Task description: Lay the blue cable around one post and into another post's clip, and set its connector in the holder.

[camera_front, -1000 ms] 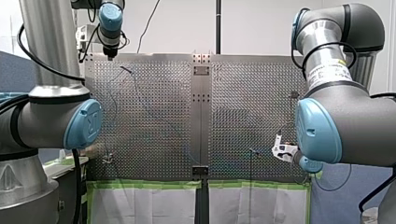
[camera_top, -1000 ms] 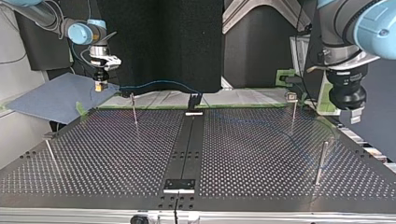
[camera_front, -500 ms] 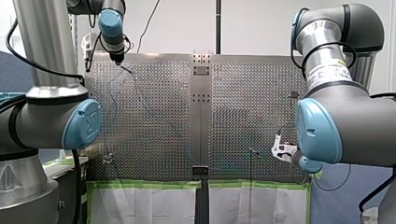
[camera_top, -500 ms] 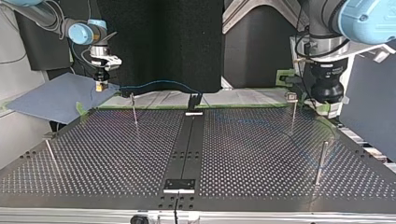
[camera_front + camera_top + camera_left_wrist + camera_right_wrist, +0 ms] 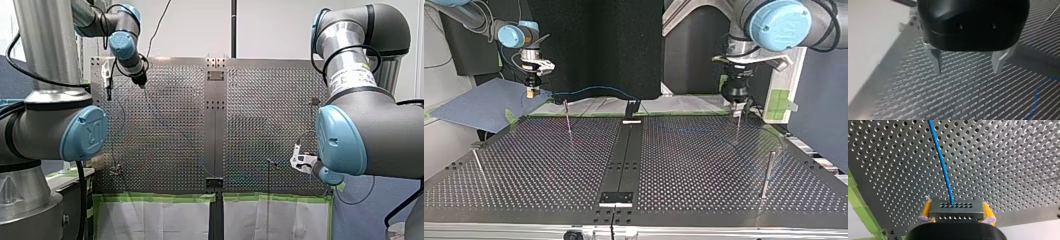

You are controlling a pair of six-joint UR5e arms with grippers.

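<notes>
The robot's right claw [image 5: 957, 212] is clamped on the grey connector [image 5: 956, 217], a yellow pad at each side. The blue cable [image 5: 941, 162] runs out ahead of it over the holed table [image 5: 1010, 157]. The left claw [image 5: 968, 68] hangs above the table, metal fingers spread wide, with a stretch of cable lying beside it.

table: perforated metal [image 5: 549, 170], dark centre strip [image 5: 624, 155] down the middle
posts: thin upright rods [image 5: 568, 119], well apart
cable: blue cable [image 5: 1037, 97], part lying on the perforations

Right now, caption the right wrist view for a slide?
My right hand shut on the connector, blue cable trailing over the perforated table.
</notes>
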